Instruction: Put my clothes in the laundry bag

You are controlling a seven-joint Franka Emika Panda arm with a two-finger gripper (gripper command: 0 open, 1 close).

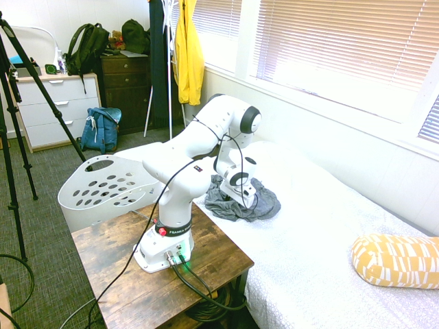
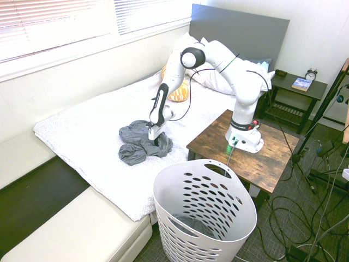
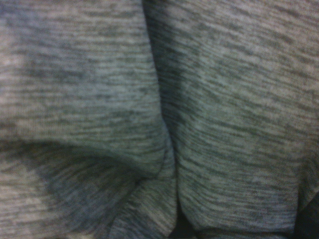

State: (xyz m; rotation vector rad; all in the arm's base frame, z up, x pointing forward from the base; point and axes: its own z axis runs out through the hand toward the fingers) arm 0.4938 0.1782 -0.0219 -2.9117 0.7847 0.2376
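On white bedding [image 2: 82, 142] — rumpled grey garment [image 2: 133, 152], streaky weave, deep folds — gripper [image 2: 155, 140] opening unclear

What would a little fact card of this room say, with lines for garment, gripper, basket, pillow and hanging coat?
Garment: dark grey cloth, crumpled on the bed
Gripper: pointing down into the cloth; grip unclear
Basket: white, oval holes, beside the wooden table; some grey fabric inside
Pillow: yellow and white pattern, on the bed
Hanging coat: bright yellow, by the window
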